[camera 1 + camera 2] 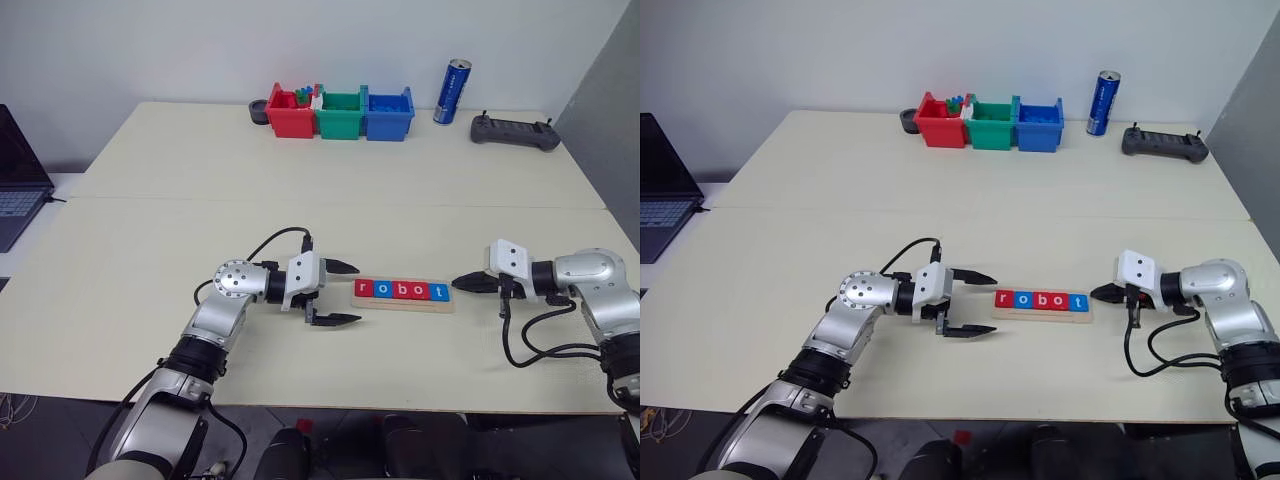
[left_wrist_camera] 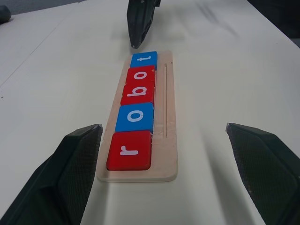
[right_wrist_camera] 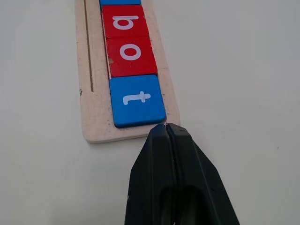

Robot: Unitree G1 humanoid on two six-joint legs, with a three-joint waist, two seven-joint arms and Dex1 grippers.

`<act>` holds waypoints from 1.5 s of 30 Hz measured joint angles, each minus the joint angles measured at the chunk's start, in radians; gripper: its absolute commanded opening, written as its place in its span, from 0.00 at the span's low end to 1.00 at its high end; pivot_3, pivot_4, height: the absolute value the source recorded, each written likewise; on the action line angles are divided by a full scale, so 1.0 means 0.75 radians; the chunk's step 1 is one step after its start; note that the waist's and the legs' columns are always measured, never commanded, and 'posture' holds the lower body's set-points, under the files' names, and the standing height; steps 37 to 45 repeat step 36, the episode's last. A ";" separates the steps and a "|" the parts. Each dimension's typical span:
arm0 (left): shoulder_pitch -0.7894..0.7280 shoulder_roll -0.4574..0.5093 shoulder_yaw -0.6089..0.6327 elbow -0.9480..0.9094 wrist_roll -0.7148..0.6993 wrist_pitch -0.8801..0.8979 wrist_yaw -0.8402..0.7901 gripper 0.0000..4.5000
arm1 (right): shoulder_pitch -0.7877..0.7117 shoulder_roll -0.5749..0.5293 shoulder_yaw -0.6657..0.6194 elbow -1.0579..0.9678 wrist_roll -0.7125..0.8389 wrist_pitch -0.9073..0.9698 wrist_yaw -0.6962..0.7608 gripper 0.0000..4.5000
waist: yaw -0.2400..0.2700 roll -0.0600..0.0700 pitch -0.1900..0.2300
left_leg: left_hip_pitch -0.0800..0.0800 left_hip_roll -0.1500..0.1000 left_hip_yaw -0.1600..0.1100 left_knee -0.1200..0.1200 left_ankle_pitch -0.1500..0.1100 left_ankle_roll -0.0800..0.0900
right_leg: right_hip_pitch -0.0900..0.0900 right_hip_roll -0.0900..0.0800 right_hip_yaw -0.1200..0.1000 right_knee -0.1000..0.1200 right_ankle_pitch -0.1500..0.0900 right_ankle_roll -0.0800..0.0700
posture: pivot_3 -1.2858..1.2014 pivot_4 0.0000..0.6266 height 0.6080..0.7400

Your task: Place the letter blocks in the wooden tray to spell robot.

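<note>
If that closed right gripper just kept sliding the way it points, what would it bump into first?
Most likely the tray's near end, right by the blue t block. The shut right gripper points along the row of blocks, its tip already at the tray's edge; whether it touches is hard to tell.

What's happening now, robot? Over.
Left gripper open, empty, beside tray end. Right gripper shut at other end. Letter blocks spell robot in wooden tray. Nothing in the way.

Robotics lab: plain white tables (image 1: 330, 180), laptop (image 1: 20, 175), handheld controller (image 1: 514, 131), sorting bins (image 1: 340, 113), bare wall.
</note>
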 measured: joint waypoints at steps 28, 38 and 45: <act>0.529 0.192 0.161 -0.640 -0.104 0.448 0.318 1.00 | 0.955 0.323 -0.433 -1.368 0.211 0.876 -0.894 0.99 | 0.032 0.002 -0.001 | 0.001 0.001 -0.001 -0.001 0.000 0.000 | 0.002 0.001 0.000 0.000 -0.001 -0.001 | 0.52 0.24 1.00; 0.502 0.202 0.149 -0.632 -0.093 0.442 0.309 1.00 | 0.992 0.321 -0.419 -1.377 0.233 0.895 -0.904 0.99 | 0.032 0.002 -0.001 | 0.001 0.001 0.000 -0.001 0.000 0.000 | 0.002 0.002 0.000 0.000 -0.001 -0.001 | 0.52 0.24 1.00; 0.502 0.202 0.149 -0.632 -0.093 0.442 0.309 1.00 | 0.992 0.321 -0.419 -1.377 0.233 0.895 -0.904 0.99 | 0.032 0.002 -0.001 | 0.001 0.001 0.000 -0.001 0.000 0.000 | 0.002 0.002 0.000 0.000 -0.001 -0.001 | 0.52 0.24 1.00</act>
